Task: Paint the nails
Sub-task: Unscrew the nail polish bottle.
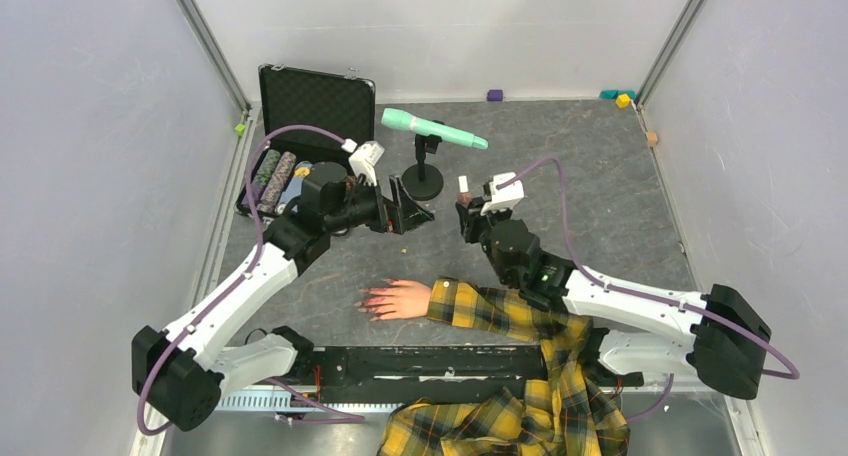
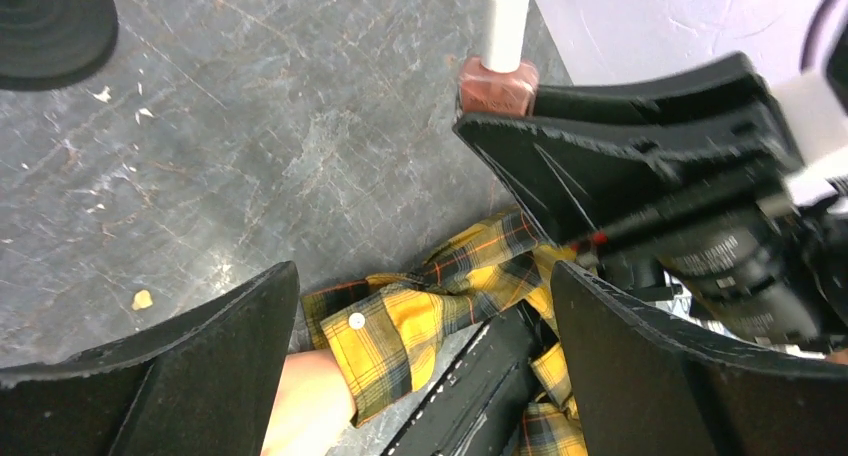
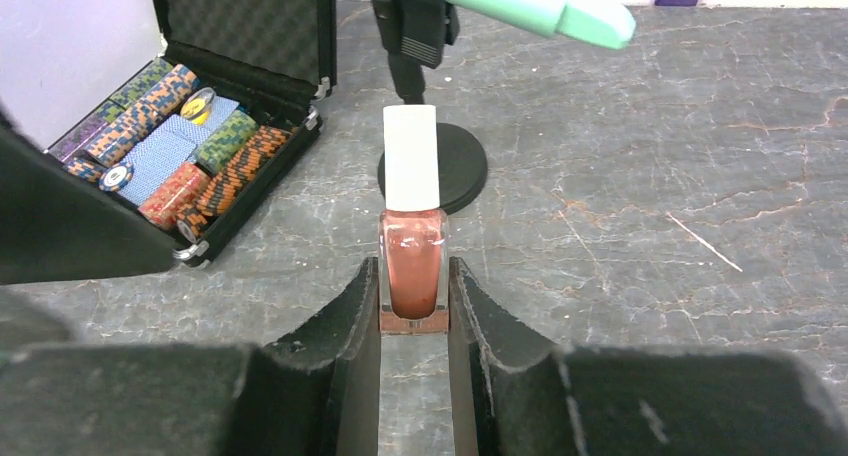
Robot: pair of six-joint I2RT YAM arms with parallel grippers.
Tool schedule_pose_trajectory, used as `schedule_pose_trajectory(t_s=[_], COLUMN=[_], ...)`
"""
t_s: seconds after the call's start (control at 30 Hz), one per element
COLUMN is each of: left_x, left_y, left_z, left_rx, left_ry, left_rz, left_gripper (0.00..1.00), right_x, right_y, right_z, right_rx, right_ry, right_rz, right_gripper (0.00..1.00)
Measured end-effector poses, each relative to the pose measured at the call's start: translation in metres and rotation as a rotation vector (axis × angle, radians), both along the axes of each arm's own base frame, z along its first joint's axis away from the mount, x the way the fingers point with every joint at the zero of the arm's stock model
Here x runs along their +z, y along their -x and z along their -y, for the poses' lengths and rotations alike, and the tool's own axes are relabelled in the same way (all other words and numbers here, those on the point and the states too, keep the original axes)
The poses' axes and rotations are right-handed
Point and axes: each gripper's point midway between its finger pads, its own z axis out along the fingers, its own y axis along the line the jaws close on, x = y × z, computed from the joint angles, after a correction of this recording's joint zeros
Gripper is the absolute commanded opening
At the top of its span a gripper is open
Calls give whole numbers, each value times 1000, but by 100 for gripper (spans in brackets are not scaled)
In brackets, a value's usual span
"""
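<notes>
The mannequin hand (image 1: 403, 298) lies flat on the table, fingers pointing left, in a yellow plaid sleeve (image 1: 490, 311). Its red-pink nails (image 1: 366, 302) show only in the top view. My right gripper (image 1: 468, 214) is shut on a small brownish polish bottle (image 1: 463, 188) with a white cap, held upright behind the hand. The right wrist view shows the bottle (image 3: 412, 266) pinched between the fingertips of that gripper (image 3: 413, 281). My left gripper (image 1: 408, 212) is open and empty, just left of the bottle. In its view the gripper (image 2: 425, 276) frames the sleeve cuff (image 2: 400, 321), with the bottle (image 2: 497, 76) above.
An open black case of poker chips (image 1: 300, 146) stands at the back left. A green microphone (image 1: 432, 129) sits on a black stand (image 1: 423, 181) behind the grippers. Small coloured blocks (image 1: 622, 98) lie along the back wall. The black base bar (image 1: 420, 361) runs along the near edge.
</notes>
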Motion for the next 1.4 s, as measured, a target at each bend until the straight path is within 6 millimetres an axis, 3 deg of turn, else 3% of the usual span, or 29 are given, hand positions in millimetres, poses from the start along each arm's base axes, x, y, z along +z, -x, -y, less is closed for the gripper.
schedule_pose_trajectory(t_s=[0.2, 0.37, 0.53, 0.67, 0.87, 1.03, 1.4], left_x=[20, 39, 56, 65, 85, 97, 105], left_y=[3, 12, 24, 35, 52, 63, 78], left_z=[-8, -4, 7, 9, 12, 16, 20], left_rx=[16, -42, -144, -202, -284, -345, -417], left_ry=[8, 58, 127, 169, 244, 301, 354], left_rz=[92, 154, 210, 257, 337, 365, 384], left_gripper=[100, 100, 100, 100, 100, 98, 73], right_x=[-16, -15, 8, 37, 72, 77, 74], right_y=[-18, -14, 10, 43, 81, 98, 107], right_z=[19, 9, -15, -36, -46, -47, -50], right_rx=[62, 276, 545, 776, 996, 1078, 1139], right_ry=[-11, -47, -135, -230, -339, -364, -384], right_rz=[-37, -53, -24, 26, 97, 94, 53], right_gripper=[1, 1, 1, 1, 0, 0, 0])
